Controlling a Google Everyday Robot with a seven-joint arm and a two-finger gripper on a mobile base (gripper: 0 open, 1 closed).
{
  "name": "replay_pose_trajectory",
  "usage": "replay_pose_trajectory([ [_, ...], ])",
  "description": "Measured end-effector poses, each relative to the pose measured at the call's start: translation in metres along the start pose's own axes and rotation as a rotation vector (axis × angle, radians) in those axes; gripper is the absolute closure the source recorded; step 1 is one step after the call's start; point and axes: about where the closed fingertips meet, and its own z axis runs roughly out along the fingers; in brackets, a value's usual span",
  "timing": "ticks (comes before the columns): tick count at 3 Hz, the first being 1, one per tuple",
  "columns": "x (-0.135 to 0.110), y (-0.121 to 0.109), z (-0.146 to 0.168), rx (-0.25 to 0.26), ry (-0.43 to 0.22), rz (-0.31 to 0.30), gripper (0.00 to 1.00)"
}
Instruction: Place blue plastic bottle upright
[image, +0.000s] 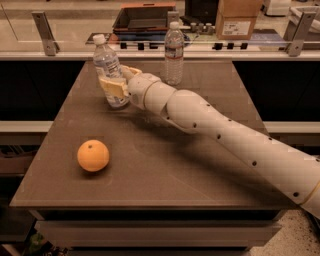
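Note:
The blue plastic bottle (106, 65), clear with a white cap and a pale label, stands near the table's back left, leaning slightly left, its base at or just above the tabletop. My gripper (116, 86) is opening around the bottle's lower body, its tan fingers (111, 84) wrapping the label. The white arm reaches in from the lower right across the table.
A taller, slimmer clear water bottle (173, 52) stands upright at the back middle, just right of my wrist. An orange (93, 155) lies at the front left. The brown table (200, 175) is bordered by a counter with a box and tray behind it.

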Motion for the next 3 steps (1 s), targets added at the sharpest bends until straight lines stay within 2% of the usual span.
replay_pose_trajectory([
  [3, -0.0011, -0.0001, 0.0001, 0.000, 0.000, 0.001, 0.13],
])
